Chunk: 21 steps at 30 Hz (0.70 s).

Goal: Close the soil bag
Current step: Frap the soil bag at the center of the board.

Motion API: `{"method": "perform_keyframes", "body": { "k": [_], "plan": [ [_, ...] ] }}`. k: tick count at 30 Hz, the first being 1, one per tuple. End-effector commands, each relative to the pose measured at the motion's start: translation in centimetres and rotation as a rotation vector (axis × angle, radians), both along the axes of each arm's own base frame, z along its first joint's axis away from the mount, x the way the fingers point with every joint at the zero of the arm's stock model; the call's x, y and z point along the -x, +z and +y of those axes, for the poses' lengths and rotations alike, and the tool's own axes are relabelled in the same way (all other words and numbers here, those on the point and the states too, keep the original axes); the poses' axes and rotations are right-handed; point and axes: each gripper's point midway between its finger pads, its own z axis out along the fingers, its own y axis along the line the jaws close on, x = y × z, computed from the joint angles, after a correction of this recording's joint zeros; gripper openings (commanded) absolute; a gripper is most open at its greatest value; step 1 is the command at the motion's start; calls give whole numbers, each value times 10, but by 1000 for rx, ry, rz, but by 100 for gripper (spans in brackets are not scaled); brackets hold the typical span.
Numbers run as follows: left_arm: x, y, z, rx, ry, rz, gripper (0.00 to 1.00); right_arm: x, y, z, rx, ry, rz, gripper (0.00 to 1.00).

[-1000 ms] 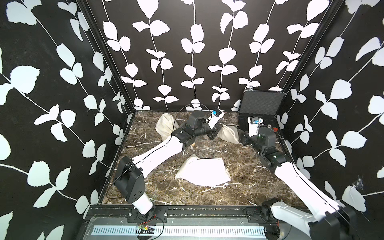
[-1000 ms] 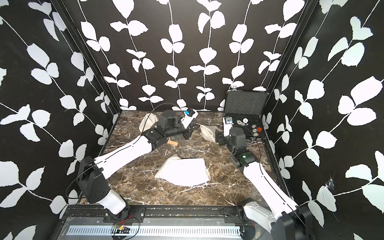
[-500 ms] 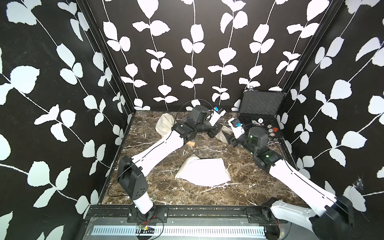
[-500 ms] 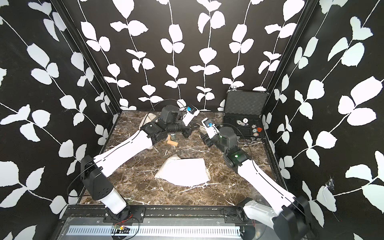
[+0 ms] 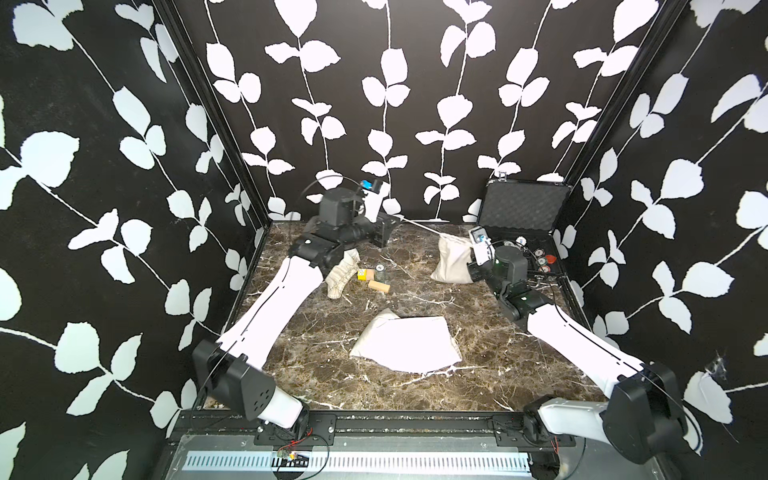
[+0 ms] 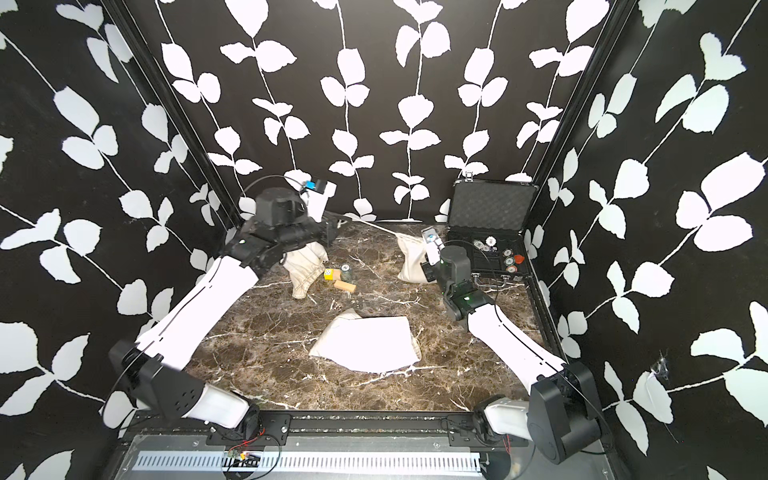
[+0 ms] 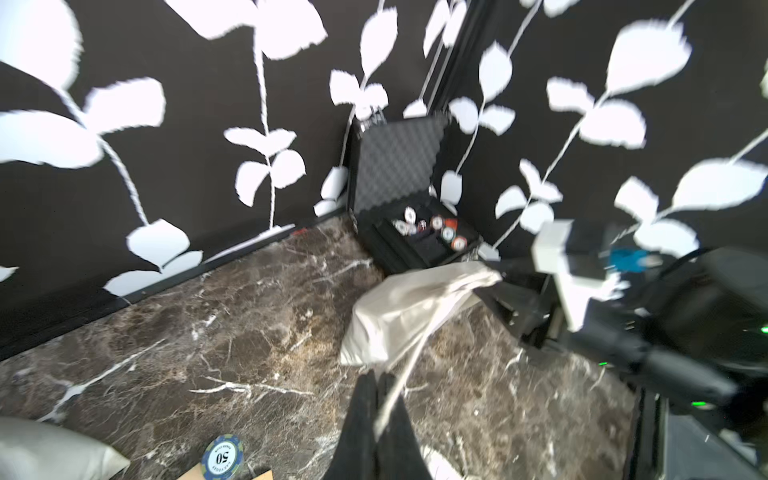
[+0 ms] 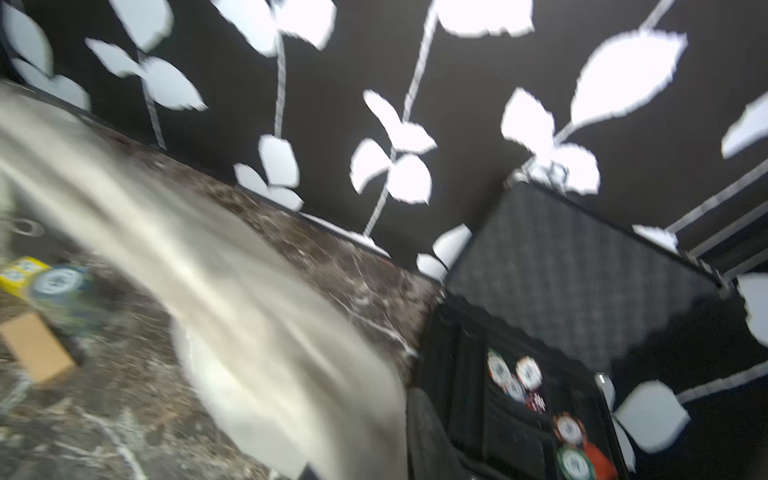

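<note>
Left pincer [image 7: 376, 384] is clamped shut on the cord [image 7: 411, 361], which runs taut to the bag [image 7: 399, 316]. Bag sits far right on the table [image 7: 208, 332], just beside the case [image 7: 399, 166]. Right pincer [image 5: 471, 270] touches it; it is partly open.

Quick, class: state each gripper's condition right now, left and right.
Left gripper: closed on the drawstring of the soil bag.
Right gripper: beside the soil bag; partly open.

Three cloth bags [image 5: 453, 262] [image 5: 405, 345] [image 5: 340, 274]; one case [image 5: 523, 208]; one wooden block [image 5: 379, 286]; one yellow cube [image 5: 362, 274].
</note>
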Motion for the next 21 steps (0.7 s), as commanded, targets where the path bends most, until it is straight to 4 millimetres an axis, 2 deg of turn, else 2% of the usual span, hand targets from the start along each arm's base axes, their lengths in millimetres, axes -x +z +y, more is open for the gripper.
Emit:
{"method": "perform_keyframes", "body": {
  "k": [1, 3, 7, 12, 14, 17, 21],
  "plan": [
    [14, 58, 10, 123, 7, -112, 0, 4, -3, -10, -15, -29, 43, 26],
    [14, 59, 2, 151, -35, -90, 0, 10, 19, 19, -49, 92, 2, 30],
    [11, 57, -13, 214, -106, -39, 0, 31, 66, 77, -99, 306, -101, 46],
    [11, 60, -22, 240, -148, -5, 0, 59, 116, 122, -237, 499, -186, 70],
    [11, 60, -21, 241, -146, -3, 0, 67, 129, 142, -303, 590, -184, 77],
    [12, 58, -19, 237, -140, 1, 0, 73, 137, 173, -370, 703, -162, 79],
    [15, 61, -16, 245, -130, -7, 0, 62, 148, 197, -434, 739, -175, 78]
  ]
}}
